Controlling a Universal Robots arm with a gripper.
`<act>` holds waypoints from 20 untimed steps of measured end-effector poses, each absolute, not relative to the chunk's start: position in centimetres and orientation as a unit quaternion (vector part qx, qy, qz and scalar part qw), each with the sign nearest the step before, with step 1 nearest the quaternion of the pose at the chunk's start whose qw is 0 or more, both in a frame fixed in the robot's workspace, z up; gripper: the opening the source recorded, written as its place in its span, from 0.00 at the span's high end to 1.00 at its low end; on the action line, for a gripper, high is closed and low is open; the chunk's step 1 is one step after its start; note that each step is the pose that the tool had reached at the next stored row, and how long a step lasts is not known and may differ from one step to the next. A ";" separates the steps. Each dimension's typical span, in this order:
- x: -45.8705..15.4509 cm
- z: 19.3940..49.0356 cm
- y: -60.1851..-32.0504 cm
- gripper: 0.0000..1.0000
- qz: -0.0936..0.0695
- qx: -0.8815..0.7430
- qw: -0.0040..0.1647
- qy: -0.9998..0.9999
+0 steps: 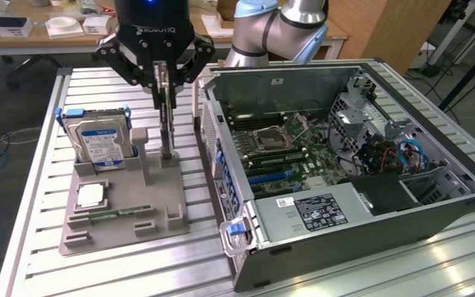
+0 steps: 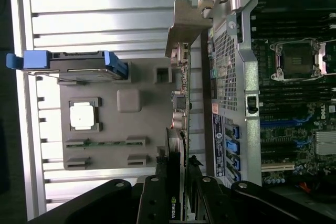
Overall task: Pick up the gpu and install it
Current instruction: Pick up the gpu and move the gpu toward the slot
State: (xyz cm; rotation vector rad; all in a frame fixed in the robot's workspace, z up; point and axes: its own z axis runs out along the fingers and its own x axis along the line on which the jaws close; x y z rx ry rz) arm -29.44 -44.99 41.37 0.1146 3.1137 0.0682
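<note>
Claw [image 1: 162, 81] pinching 1 gpu [image 1: 166, 130] upright, 1 hard drive [image 1: 97, 145] nearby, 1 open computer case [image 1: 345, 247]

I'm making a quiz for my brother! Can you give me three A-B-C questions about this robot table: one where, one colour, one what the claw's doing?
1. Where does the hard drive stand?
A) in the grey holder
B) in a drawer
C) on a chair

2. What colour are the drive's side rails?
A) red
B) blue
C) yellow

3. What is the gripper doing?
A) hanging open
B) gripping the hard drive
C) closed on the gpu

Answers:
1 A, it stands upright in the holder's slot.
2 B, blue shows at both its edges.
3 C, the thin dark card sits clamped in it.
</note>
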 end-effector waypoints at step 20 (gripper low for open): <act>-28.6 41.4 -45.0 0.74 0.022 0.037 0.012 0.999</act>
